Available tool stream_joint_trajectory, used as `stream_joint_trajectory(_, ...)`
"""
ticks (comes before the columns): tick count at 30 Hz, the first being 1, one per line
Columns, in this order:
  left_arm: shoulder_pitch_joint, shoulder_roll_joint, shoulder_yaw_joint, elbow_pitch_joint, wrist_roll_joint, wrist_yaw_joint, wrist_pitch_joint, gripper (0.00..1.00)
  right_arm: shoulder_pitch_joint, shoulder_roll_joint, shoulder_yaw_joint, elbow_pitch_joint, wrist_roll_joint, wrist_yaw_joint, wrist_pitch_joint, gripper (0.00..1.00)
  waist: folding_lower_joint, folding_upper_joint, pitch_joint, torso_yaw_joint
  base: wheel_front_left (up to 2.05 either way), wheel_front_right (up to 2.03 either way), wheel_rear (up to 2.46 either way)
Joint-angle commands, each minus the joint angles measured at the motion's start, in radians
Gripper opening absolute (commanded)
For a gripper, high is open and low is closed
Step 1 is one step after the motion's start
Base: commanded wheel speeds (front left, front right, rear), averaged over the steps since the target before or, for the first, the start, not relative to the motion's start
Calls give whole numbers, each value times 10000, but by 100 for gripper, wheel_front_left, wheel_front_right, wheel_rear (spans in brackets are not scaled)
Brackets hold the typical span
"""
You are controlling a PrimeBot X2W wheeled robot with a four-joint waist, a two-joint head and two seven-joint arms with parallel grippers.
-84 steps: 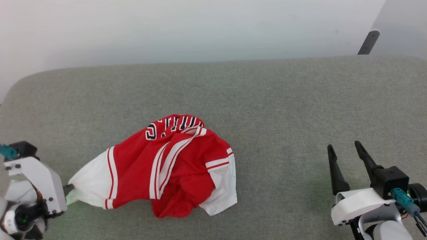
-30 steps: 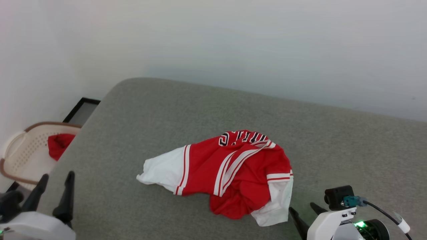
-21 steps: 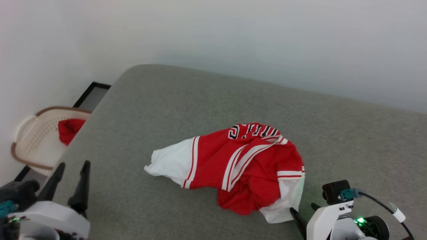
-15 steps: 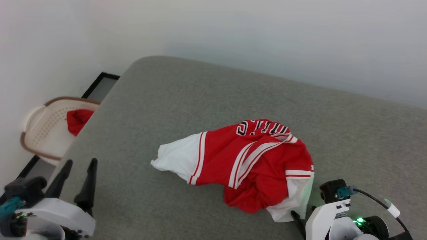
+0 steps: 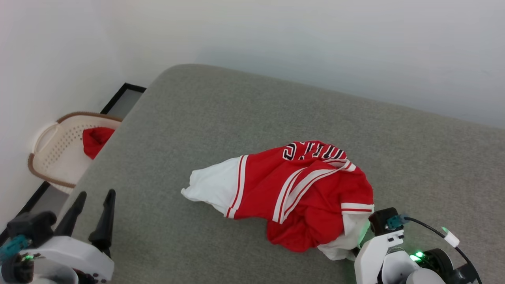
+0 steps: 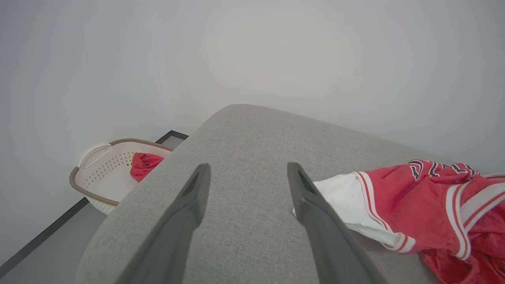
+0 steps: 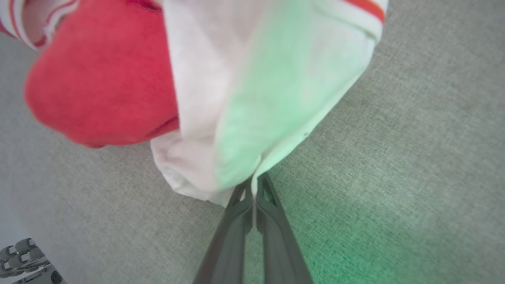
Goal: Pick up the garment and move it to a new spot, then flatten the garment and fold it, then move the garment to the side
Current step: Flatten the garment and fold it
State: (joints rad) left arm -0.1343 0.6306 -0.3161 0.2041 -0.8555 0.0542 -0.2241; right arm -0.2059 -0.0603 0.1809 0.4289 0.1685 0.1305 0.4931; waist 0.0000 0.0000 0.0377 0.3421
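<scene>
The garment, a red jersey with white sleeves and striped trim, lies crumpled on the grey padded surface. Part of its black lettering shows at the top of the heap. In the right wrist view my right gripper is shut on the edge of the near white sleeve, which glows green from the wrist light. My left gripper stands open over the surface's left front corner, well left of the other white sleeve. Nothing sits between its fingers.
A cream perforated basket holding a small red cloth stands on the floor beyond the surface's left edge, against the white wall. My right wrist housing sits at the garment's lower right. Bare grey surface stretches behind and to the right.
The camera has turned left, bringing the basket into view. My left gripper has let go of the left sleeve and drawn back open. My right gripper has reached the right sleeve and shut on it.
</scene>
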Motion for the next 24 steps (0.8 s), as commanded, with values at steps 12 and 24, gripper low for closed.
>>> stream_joint_trajectory(12, 509, 162, 74, -291, -94, 254, 51, 100, -547, -1297, 197, -716, 306, 6, 476, 0, 0, 0, -611, -709, 0, 0, 0)
stream_joint_trajectory(24, 457, 124, 50, -504, -125, 274, 13, 100, -1644, -2917, -618, -422, 243, 4, -119, 0, 0, 0, -441, -1168, 0, 0, 0)
